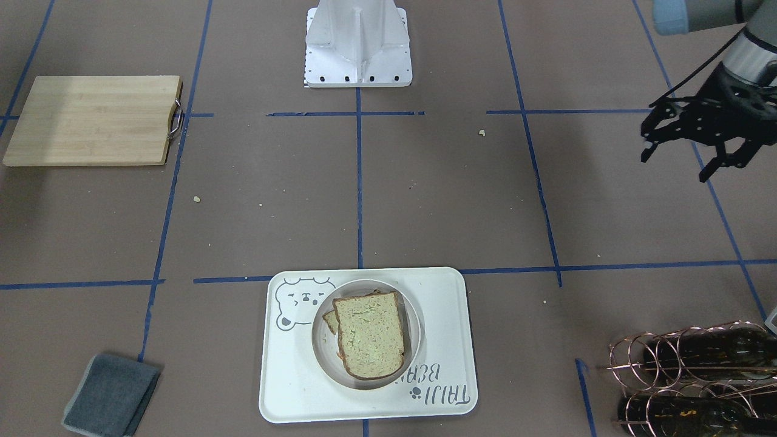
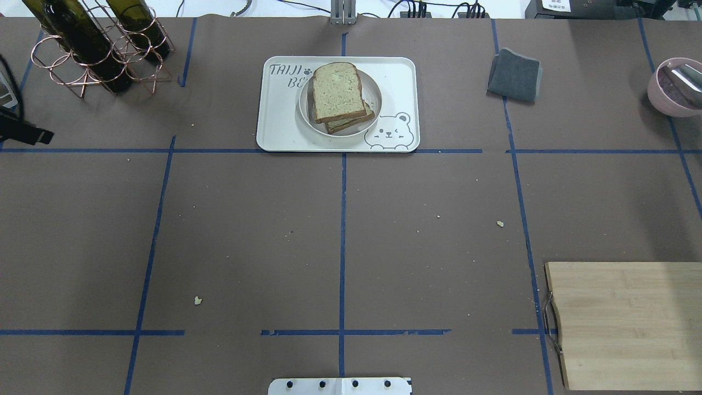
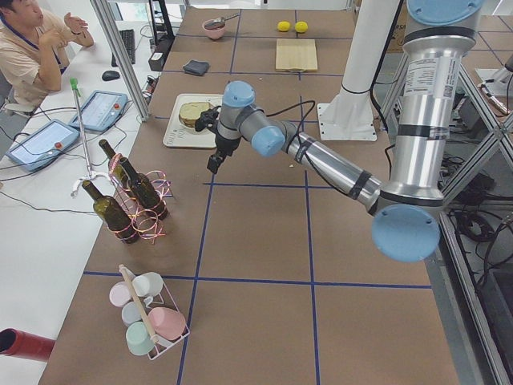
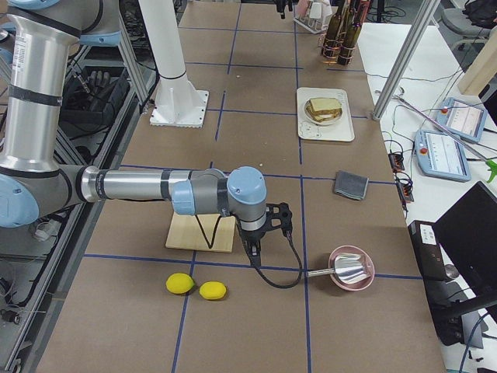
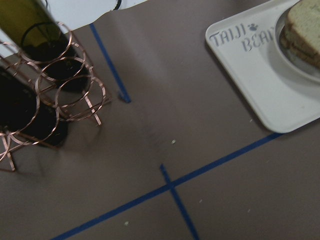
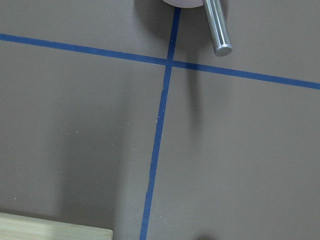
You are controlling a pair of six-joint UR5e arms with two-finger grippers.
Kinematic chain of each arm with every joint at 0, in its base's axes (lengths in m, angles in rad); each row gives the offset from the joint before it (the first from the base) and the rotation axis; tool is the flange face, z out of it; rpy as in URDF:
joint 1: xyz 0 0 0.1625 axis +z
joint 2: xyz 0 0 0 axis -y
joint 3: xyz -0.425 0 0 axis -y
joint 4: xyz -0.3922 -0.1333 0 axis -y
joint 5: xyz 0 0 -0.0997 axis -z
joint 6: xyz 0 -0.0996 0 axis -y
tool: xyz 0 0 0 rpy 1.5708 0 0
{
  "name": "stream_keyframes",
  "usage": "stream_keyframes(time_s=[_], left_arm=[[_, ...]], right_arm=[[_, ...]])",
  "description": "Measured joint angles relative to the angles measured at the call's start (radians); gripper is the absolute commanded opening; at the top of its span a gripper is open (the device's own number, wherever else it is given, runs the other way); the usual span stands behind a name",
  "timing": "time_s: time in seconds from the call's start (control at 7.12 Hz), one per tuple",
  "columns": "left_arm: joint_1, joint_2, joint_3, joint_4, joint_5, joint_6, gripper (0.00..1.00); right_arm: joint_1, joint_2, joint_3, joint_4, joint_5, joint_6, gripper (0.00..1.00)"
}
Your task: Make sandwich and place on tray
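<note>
Stacked sandwich [image 1: 368,334] on tray [image 1: 446,340]

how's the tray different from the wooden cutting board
The tray is cream-white with a bear drawing and lettering; the cutting board is plain pale wood. The tray has a raised rim and rounded corners; the board is flat with a metal handle. The tray carries a round dish with the sandwich; the board does not. Both are rectangular and lie flat on the table.

Brown table [image 2: 247,230] gridded with blue tape [image 2: 342,247]. In the left side view a white desk [image 3: 48,257] borders it at 9 o'clock, carrying two tablets [image 3: 100,108]; a man [image 3: 28,44] sits at 11 o'clock.
</note>
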Motion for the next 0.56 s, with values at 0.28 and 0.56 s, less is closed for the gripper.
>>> stream_keyframes(time_s=[0.28,0.56], left_arm=[[-0.138,0.101,0.084,0.081,-0.057,0.186,1.0],[-0.263,0.135,0.156,0.181,-0.065,0.336,1.0]], right_arm=[[-0.009,0.016,0.0,-0.051,0.0,-0.01,1.0],[-0.016,0.027,0.003,-0.088,0.009,-0.013,1.0]])
